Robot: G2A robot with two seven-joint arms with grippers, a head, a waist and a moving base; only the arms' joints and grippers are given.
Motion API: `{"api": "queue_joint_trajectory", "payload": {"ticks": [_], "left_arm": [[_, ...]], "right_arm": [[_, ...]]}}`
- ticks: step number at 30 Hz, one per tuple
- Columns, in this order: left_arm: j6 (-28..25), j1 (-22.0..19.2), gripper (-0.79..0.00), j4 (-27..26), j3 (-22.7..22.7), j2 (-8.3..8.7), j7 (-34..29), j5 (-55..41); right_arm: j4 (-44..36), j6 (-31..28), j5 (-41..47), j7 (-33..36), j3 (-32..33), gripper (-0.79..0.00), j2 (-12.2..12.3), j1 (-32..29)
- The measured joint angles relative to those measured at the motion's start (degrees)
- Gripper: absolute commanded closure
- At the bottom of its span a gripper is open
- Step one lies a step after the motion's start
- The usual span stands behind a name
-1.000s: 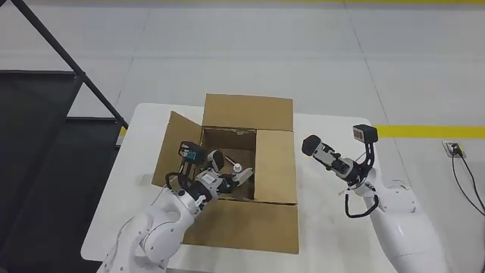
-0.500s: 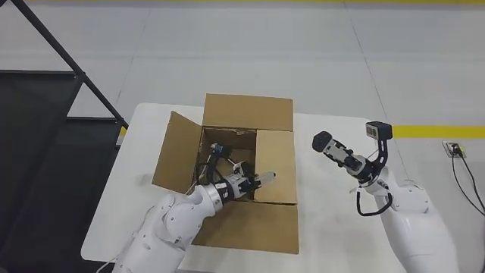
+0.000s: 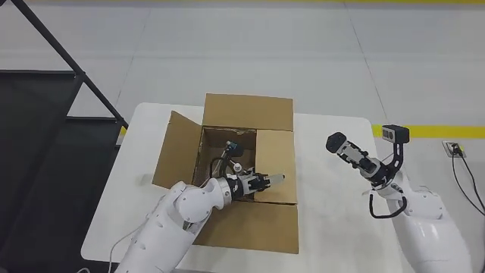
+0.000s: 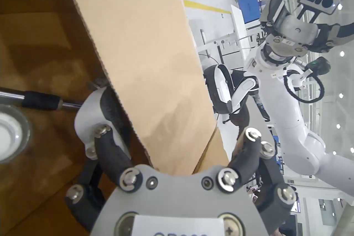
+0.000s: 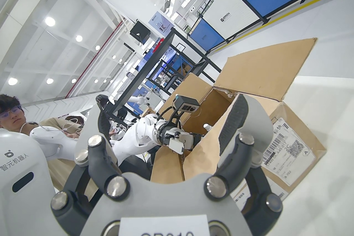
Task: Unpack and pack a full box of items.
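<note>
An open cardboard box (image 3: 248, 112) stands in the middle of the white table (image 3: 333, 227). My left gripper (image 3: 265, 180) is open at the box's right flap (image 3: 274, 159). In the left wrist view the gripper (image 4: 171, 115) straddles that flap's (image 4: 132, 26) edge, one finger inside the box, one outside. On the box floor lie a metal rod with a black grip (image 4: 38, 103) and a clear bottle with a white cap (image 4: 8, 129). My right gripper (image 3: 336, 142) hangs open and empty above the table, right of the box (image 5: 290, 121).
A dark metal rack (image 3: 45, 38) stands left of the table. Bare table surface lies right of the box under the right arm. The box's back flap (image 3: 248, 112) and left flap (image 3: 176, 148) stand up; the near flap (image 3: 250, 227) lies outward toward the front edge.
My left gripper has moved right across the box, from its left side to the right flap. The right arm has drawn back to the right, away from the box.
</note>
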Motion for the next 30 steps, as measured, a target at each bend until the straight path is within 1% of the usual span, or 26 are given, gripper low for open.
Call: {"api": "queue_joint_trajectory", "payload": {"ticks": [3,9,12,15,18,21,26,30], "left_arm": [[-0.5,0.0,-0.785,-1.5,-0.3,-0.02,0.4,0.4],[-0.3,0.1,-0.785,-6.7,-1.1,0.11,0.9,2.3],[-0.2,-0.6,-0.785,-8.4,-0.3,-0.23,1.5,2.9],[-0.9,-2.3,-0.785,-8.3,1.5,-1.01,2.9,2.9],[-2.4,-4.7,-0.785,-5.9,4.4,-2.23,4.3,1.9],[-3.6,-7.7,-0.785,-2.4,8.0,-3.81,5.1,1.1],[-4.6,-12.7,-0.785,4.6,14.3,-7.05,5.7,-0.6],[-4.4,-16.4,-0.785,10.9,18.3,-9.82,4.3,-3.1]], "right_arm": [[0.1,-0.3,0.3,-0.4,-0.3,-0.785,0.3,-0.1],[0.1,-1.3,1.2,-1.3,-0.2,-0.785,0.9,-0.4],[0.1,-2.4,2.0,-2.4,0.5,-0.785,1.2,-0.9],[-0.1,-3.9,3.0,-3.9,1.9,-0.785,1.7,-1.9],[-0.5,-5.5,4.1,-5.5,4.0,-0.785,2.2,-3.6],[-1.1,-6.9,5.1,-6.9,6.6,-0.785,2.9,-5.8],[-2.3,-7.8,6.5,-7.8,11.5,-0.785,4.1,-10.1],[-3.1,-7.8,7.4,-7.8,14.8,-0.785,4.7,-13.2]]}}
